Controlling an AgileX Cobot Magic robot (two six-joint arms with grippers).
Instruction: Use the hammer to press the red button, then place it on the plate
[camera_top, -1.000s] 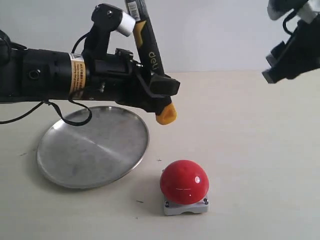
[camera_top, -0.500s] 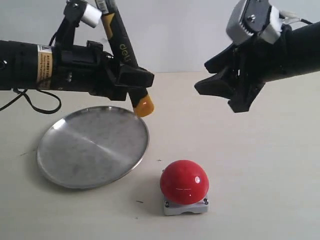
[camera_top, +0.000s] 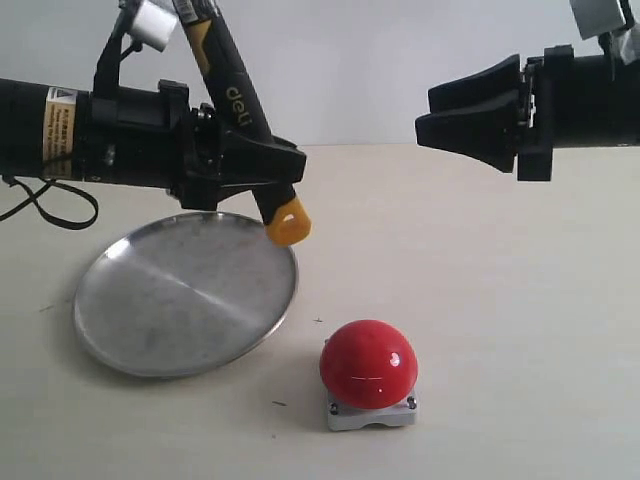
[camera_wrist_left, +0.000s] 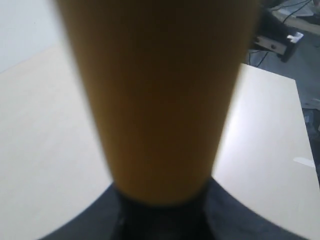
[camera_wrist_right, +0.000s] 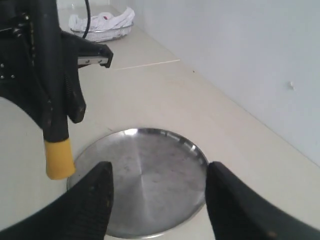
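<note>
My left gripper (camera_top: 275, 170) is shut on the hammer's (camera_top: 232, 100) black handle. The handle tilts, and its yellow end (camera_top: 287, 222) hangs high over the table, in line with the right rim of the steel plate (camera_top: 170, 300) in the exterior view. The hammer's head is cut off at the top. In the left wrist view the blurred yellow handle (camera_wrist_left: 160, 100) fills the picture. The red button (camera_top: 368, 362) sits on its grey base at the front, right of the plate. My right gripper (camera_top: 425, 115) is open and empty, level, pointing left, high over the table. Its view shows the plate (camera_wrist_right: 145, 185) between its fingers (camera_wrist_right: 97, 200) and the hammer (camera_wrist_right: 52, 100).
A black cable (camera_top: 50, 215) loops down from the left arm near the plate's far rim. In the right wrist view a metal dish holding a white cloth (camera_wrist_right: 102, 22) stands far back by the wall (camera_wrist_right: 240, 60).
The left arm has drawn back to the left with the hammer, whose yellow end now lines up with the plate's rim in the exterior view. The right arm came in from the upper right and levelled out, jaws open.
</note>
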